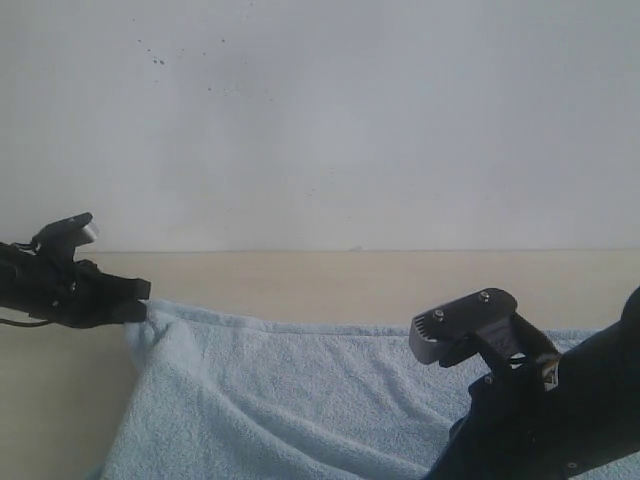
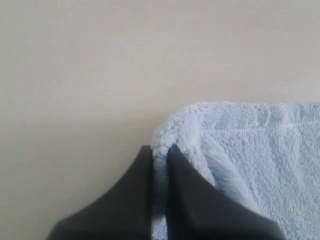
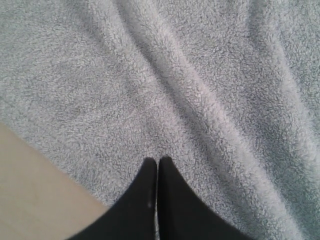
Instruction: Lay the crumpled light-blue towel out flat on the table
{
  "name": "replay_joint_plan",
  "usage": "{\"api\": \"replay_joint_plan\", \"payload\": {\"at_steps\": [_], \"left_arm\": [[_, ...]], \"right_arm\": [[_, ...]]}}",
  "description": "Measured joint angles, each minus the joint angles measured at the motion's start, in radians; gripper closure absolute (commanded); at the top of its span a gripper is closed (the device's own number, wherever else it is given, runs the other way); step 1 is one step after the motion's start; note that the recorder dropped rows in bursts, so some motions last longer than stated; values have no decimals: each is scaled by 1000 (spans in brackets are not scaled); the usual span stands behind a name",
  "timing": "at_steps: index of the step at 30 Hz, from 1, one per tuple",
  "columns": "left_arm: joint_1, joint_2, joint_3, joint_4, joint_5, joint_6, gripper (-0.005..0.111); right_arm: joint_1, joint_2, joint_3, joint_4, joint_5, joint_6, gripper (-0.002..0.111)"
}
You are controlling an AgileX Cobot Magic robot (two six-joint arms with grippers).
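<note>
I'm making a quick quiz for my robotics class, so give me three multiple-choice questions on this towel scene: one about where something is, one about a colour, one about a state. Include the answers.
1. Where does the left gripper hold the towel?
A. at a corner
B. in the middle of the cloth
C. nowhere

2. What colour is the towel?
A. red
B. light blue
C. green

3. How do the fingers of the right gripper stand?
A. spread wide
B. closed together
C. out of view

Answers:
1 A: the left wrist view shows a hemmed corner pinched between the fingers.
2 B: it looks pale blue against the beige table in the exterior view.
3 B: the right wrist view shows the tips meeting over wrinkled fleece.
</note>
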Motion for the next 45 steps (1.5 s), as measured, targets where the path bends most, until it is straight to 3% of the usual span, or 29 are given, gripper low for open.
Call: {"api": "replay_joint_plan", "payload": {"at_steps": [9,12,17,21,27,28,29,31,33,34,36,39,45], "left_arm": [[0,0,-79,60,-8,66,101],[0,0,-79,117,-12,72,87],[0,0,-79,150,-12,65,47],[0,-20,-79,155,-40,-7,35],[15,-127,-79,155,-57,-133,40],[23,-161,-79,155,-39,-164,48],[32,-190,-79,155,-14,-195,74],[44,-270,-79,155,118,-261,102],[47,-311,-79,152,246,-258,103],[43,-345,-71,162,382,-236,103],[41,-384,-19,221,459,-264,103],[36,-449,100,365,427,-346,103],[-178,-653,521,779,130,-573,103]], "right_arm": [[0,0,0,2,-2,0,109],[0,0,0,2,-4,2,109],[0,0,0,19,-4,2,109],[0,0,0,25,-4,2,109],[0,0,0,70,-4,2,109],[0,0,0,72,-4,2,109],[0,0,0,74,-4,2,109],[0,0,0,81,-4,2,109],[0,0,0,81,-4,2,109],[0,0,0,85,-4,2,109],[0,0,0,88,-4,2,109],[0,0,0,88,3,-2,109],[0,0,0,88,24,-16,109]]}}
